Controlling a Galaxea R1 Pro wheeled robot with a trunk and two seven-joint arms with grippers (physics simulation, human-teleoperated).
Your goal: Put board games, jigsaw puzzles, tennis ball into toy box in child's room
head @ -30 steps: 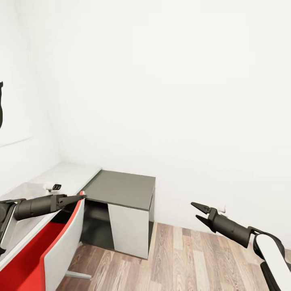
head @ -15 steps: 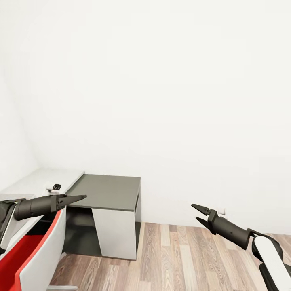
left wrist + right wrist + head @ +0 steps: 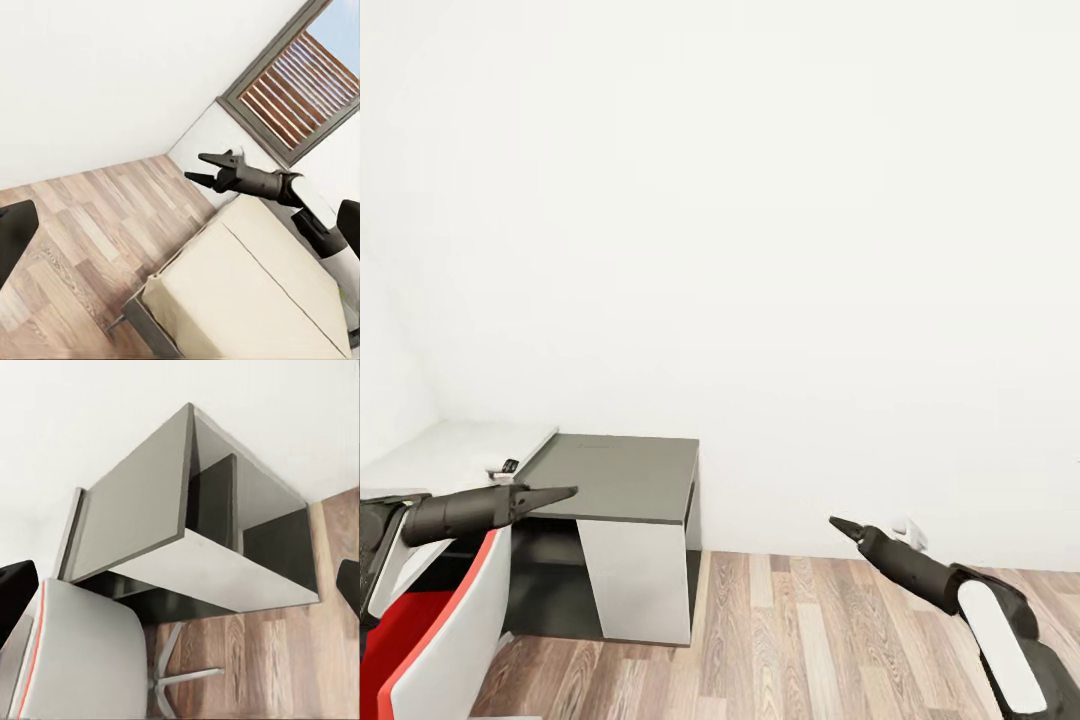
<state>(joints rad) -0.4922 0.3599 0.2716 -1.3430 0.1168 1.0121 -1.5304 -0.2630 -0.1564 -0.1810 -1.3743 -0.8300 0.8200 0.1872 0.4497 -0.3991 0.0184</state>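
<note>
Red-and-white chair (image 3: 440,620) sits tucked against the table (image 3: 620,475), with bare wood floor (image 3: 810,640) open to the table's right up to the white wall. Left gripper (image 3: 565,491) is level over the table's front edge, right gripper (image 3: 838,523) is out over the floor; both have fingers spread, holding nothing. The camera has swung since earlier and the right gripper has rolled edge-on; the left wrist view shows the bed (image 3: 247,292) bare.

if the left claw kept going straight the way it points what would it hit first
Most likely the low bed with the plain cream mattress: the left wrist view looks along the claw's line across wood-plank floor toward it. The right claw hangs near that line too, but depth is unclear, so it may come first.
</note>
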